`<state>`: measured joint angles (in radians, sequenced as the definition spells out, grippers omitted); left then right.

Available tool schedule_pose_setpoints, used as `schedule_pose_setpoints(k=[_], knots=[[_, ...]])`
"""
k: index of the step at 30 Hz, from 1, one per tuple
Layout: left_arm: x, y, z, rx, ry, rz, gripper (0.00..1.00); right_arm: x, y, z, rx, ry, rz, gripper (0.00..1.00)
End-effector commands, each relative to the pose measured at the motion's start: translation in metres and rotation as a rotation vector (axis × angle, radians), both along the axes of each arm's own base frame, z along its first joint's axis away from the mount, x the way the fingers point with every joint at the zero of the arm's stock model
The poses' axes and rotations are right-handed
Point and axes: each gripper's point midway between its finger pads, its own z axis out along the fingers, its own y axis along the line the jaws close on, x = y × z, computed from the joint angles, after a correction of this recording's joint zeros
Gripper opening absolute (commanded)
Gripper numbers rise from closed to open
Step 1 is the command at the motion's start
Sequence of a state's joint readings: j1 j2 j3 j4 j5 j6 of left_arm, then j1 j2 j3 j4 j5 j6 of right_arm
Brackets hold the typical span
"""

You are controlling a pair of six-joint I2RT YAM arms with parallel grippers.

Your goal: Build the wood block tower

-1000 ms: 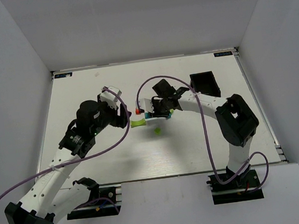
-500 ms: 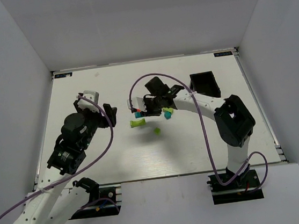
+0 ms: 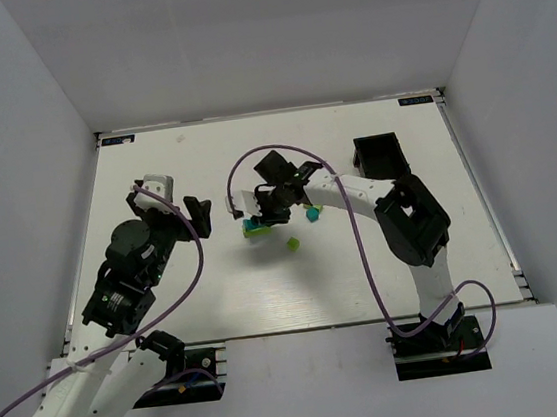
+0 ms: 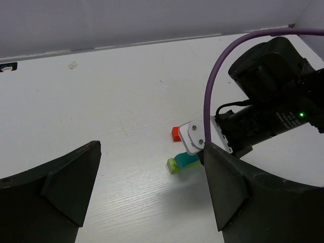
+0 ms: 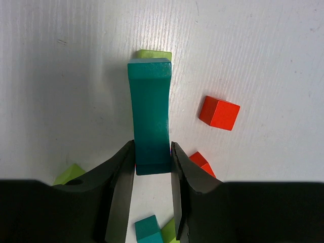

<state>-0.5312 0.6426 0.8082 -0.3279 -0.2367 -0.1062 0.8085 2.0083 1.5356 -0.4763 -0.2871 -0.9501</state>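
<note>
Wood block tower (image 4: 181, 161) on white table (image 3: 367, 279), right tool (image 5: 152, 152) pinching teal bar (image 5: 149, 111), left tool (image 4: 152, 148) agape, grey walls (image 3: 259, 40)

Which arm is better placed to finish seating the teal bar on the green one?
Right. The right end effector is shut on the teal bar, lined up over the green bar. The left end effector is open, empty and off to the side.
</note>
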Motion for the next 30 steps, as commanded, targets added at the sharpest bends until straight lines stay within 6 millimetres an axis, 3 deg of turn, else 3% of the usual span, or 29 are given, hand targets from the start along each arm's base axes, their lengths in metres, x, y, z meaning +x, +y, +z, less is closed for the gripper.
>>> schedule_pose_setpoints(k=[1, 14, 30], knots=[[0.001, 0.005, 0.003, -0.019, -0.012, 0.030, 0.93, 0.001, 0.012, 0.017, 0.025, -0.011, 0.021, 0.04], [0.001, 0.005, 0.003, -0.019, -0.012, 0.030, 0.93, 0.006, 0.012, -0.002, -0.024, 0.008, 0.016, 0.04], [0.000, 0.004, 0.003, -0.020, -0.011, 0.021, 0.93, 0.006, 0.013, -0.007, -0.031, 0.014, 0.010, 0.06]])
